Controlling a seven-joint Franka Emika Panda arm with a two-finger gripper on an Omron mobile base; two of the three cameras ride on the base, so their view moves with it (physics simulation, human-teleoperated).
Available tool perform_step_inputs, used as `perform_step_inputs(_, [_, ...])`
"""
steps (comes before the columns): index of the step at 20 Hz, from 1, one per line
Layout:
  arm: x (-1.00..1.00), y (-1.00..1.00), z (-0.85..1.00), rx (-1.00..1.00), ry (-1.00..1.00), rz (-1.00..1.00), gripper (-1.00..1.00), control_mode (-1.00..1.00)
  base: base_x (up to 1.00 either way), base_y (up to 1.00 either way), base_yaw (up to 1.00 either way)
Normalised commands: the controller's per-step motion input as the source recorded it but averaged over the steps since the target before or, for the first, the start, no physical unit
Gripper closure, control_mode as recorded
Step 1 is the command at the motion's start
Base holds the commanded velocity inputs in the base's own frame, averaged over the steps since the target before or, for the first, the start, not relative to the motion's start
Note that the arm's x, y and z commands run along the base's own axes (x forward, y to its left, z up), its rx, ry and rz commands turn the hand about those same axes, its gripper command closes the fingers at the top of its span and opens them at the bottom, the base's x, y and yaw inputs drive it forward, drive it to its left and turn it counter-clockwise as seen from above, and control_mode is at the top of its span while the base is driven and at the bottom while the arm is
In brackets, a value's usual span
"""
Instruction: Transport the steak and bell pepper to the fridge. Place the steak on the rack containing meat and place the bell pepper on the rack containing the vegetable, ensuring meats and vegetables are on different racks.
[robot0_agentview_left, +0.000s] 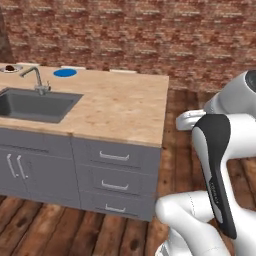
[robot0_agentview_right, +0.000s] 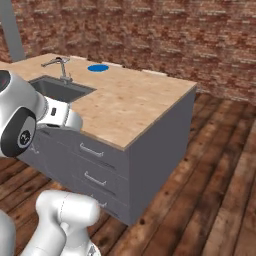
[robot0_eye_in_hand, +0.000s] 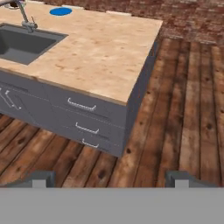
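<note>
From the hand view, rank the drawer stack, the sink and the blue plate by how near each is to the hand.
1. Drawer stack: cabinet front, below the counter edge, closest to the open hand.
2. Sink: set into the counter, upper left.
3. Blue plate: at the counter's far edge, behind the sink.

The arm (robot0_agentview_left: 215, 165) rises folded from the base, its dark-striped link upright and the upper joint bent forward. In the right base view the wrist (robot0_agentview_right: 57, 114) reaches level ahead. The gripper (robot0_eye_in_hand: 109, 177) points forward and down, its two fingertips (robot0_eye_in_hand: 41, 177) spread wide apart, holding nothing.
</note>
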Motion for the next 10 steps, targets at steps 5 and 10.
perform_step_inputs(5, [0.00,0.00,0.00,0.00,0.00,0.00,-1.00,1.00,0.24,-1.00,0.03])
perform_step_inputs(10, [0.00,0.00,0.00,0.00,0.00,0.00,-1.00,1.00,0.53,-1.00,0.04])
